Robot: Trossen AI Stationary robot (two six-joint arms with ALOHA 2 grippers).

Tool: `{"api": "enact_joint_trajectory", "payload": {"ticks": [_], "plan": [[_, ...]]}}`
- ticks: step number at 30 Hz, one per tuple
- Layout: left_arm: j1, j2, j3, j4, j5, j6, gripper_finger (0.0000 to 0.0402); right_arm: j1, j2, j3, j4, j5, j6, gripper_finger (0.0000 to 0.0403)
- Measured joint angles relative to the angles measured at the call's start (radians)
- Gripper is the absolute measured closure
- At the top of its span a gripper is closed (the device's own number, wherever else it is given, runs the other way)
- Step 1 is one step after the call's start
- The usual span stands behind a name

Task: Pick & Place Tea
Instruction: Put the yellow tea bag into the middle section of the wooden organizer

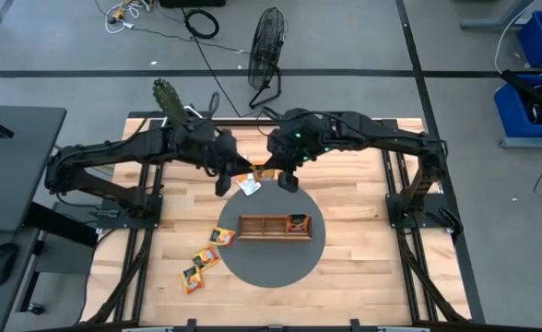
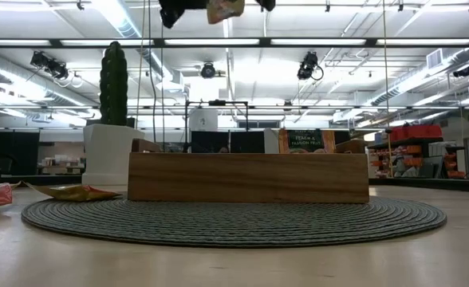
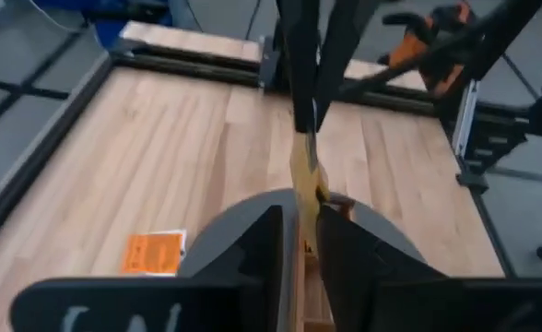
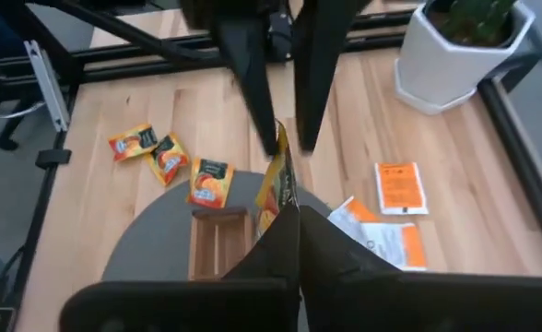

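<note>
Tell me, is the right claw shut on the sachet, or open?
Shut. In the right wrist view, the right claw pinches the yellow sachet edge-on; its fingers meet around it.

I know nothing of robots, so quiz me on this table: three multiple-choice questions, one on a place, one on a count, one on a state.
1. Where is the tray?
A. on the bare wood
B. on the round grey mat
C. on the floor

2. How many loose sachets lie clustered at the mat's edge on the left arm's side?
A. one
B. three
C. six

3. What is the right gripper doing?
A. gripping a held sachet in the air
B. hanging open and empty
C. lying on the table

Answers:
1 B, the mat shows all round the tray.
2 B, three lie in a row.
3 A, its fingers pinch the sachet above the tray.
</note>
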Motion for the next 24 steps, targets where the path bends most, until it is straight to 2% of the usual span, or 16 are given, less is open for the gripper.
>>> {"api": "enact_joint_trajectory", "payload": {"ticks": [4,9,16,19,24], "plan": [[0.001,-0.051,-0.015,0.057,-0.025,-0.008,0.0324,0.035,-0.014,0.0,0.002,0.058,-0.016,0.0402],[-0.01,-0.186,-0.14,0.221,-0.031,-0.069,0.0329,0.08,-0.03,0.0,0.049,0.105,-0.019,0.0403],[-0.011,-0.403,-0.356,0.291,-0.116,-0.159,0.0332,0.133,-0.034,0.0,0.068,0.163,-0.029,0.0403],[-0.006,-0.487,-0.412,0.301,-0.165,-0.191,0.0332,0.141,-0.032,-0.011,0.09,0.193,-0.038,0.0403],[0.001,-0.579,-0.442,0.294,-0.212,-0.201,0.0332,0.147,-0.036,-0.092,0.172,0.176,-0.014,0.0403]]}}
